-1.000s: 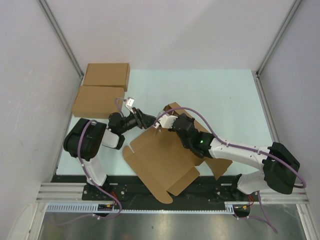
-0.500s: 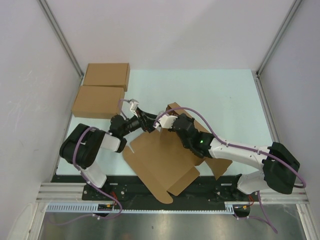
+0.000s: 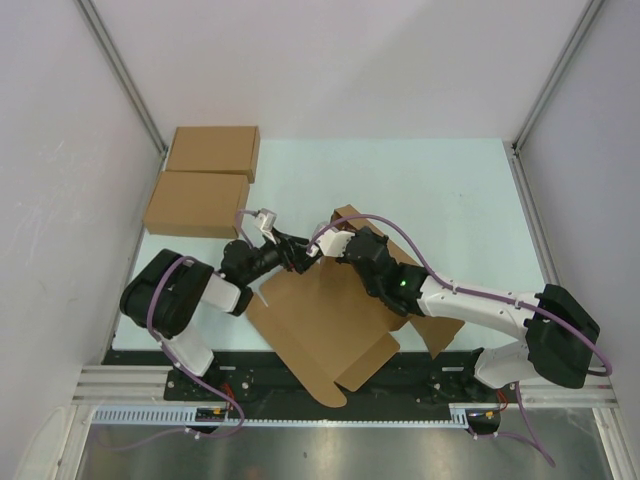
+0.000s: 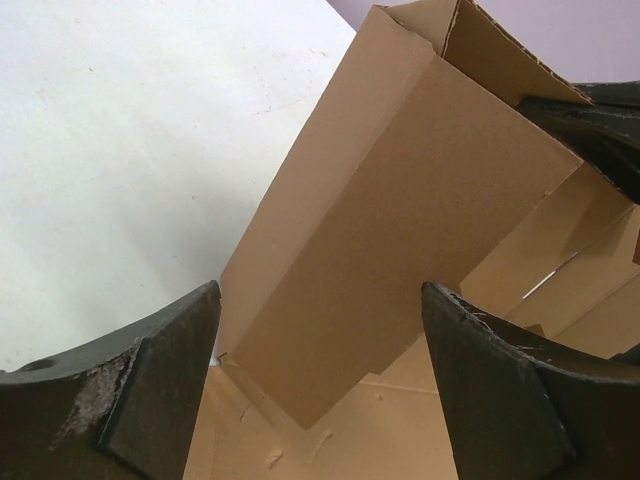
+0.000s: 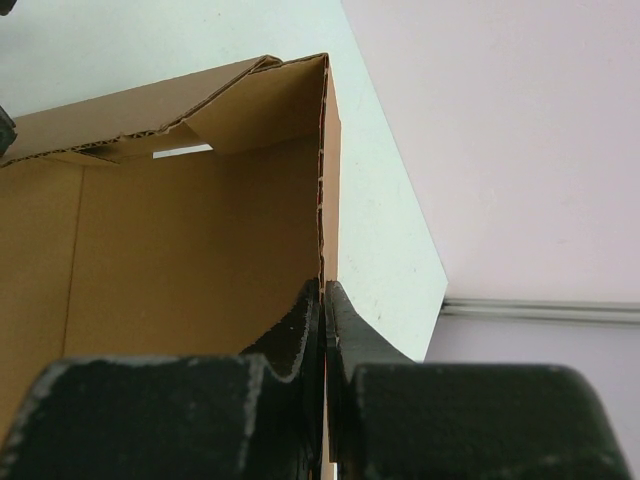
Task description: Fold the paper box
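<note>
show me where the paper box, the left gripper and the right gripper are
paper box (image 3: 320, 320), top view, on its flat brown panel.
left gripper (image 4: 320, 295), left wrist view, midway between its spread fingertips.
right gripper (image 5: 323, 290), right wrist view, between fingertips pinching the box wall.

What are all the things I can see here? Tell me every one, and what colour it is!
paper box: one, brown, half folded, middle of the table, close to the arms
flat boxes: two, brown, made up, side by side at the table's far left corner
table: one, pale green, under everything
walls: three, whitish, left, back and right
cables: purple, running along both arms
left hand: one, black, open, facing a raised flap of the paper box
right hand: one, black, shut on the edge of a raised wall of the paper box
</note>
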Motion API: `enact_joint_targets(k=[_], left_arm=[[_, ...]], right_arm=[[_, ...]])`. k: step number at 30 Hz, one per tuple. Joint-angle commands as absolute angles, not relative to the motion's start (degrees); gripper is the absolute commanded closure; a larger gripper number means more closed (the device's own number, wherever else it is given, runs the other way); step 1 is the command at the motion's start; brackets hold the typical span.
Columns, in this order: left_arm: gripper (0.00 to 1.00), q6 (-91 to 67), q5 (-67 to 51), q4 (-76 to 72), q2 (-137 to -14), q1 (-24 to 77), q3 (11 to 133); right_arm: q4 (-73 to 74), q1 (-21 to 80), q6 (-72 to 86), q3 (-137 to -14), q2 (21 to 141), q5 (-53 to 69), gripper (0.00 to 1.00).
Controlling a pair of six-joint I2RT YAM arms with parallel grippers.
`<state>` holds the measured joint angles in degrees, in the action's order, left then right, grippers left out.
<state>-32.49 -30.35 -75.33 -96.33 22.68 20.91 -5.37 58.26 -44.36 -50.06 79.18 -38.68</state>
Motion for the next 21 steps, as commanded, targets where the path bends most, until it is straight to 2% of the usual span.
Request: enact_joint_targets(k=[1,10,21], left_arm=[[0.13,-32.4,-30.8,-94.4,-94.8,23.2,20.0],[0.13,-32.2,-30.9,-92.8,-96.1,24.3,21.8],[0.15,-28.5,-24.4,-87.8,-97.9,27.1,26.2]], right_arm=[[-2.1,59.4,-40.3,-50.1,80.8,-30.0,1.00],[-2.5,60.4,-39.9,-50.1,81.6,-29.3,1.00],[-2.6,61.1,-39.6,-50.1,82.5,-29.1,1.00]])
